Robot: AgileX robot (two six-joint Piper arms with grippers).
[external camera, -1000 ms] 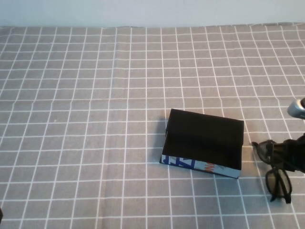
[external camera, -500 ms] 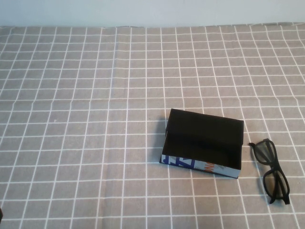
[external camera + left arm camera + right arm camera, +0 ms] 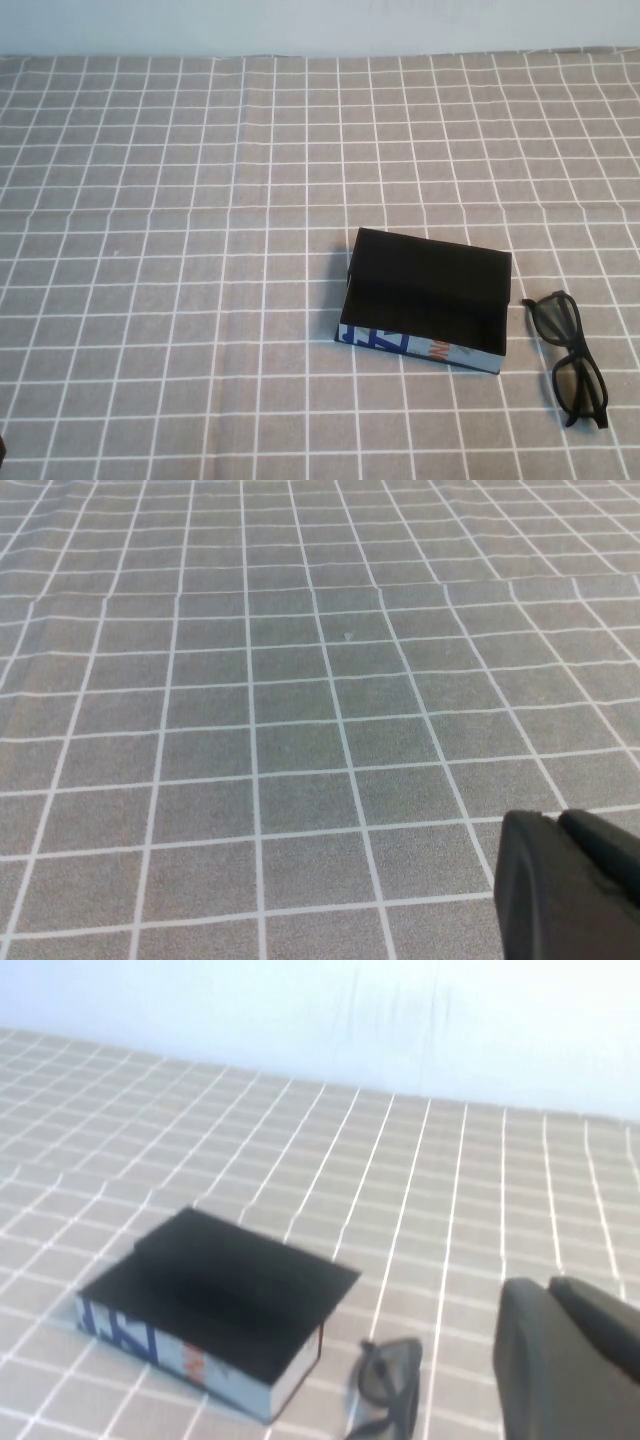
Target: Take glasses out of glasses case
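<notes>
Glasses (image 3: pixel 570 357) out on the cloth (image 3: pixel 200 300), just right of the open case (image 3: pixel 430 300) — light, thin, scratch-prone; best pinched at the bridge. Left gripper (image 3: pixel 570 885) and right gripper (image 3: pixel 565 1355) barely in frame, well clear — cannot tell whether open.

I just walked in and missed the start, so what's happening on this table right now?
Nothing is being handled at this moment. The glasses lie on the checked tablecloth just right of the open glasses case, apart from it, so they are already out. The right tool hangs above the table, off to the right of both, holding nothing. The left tool hovers over bare cloth, away from both things. Only a sliver of the left arm appears in the high view.
</notes>
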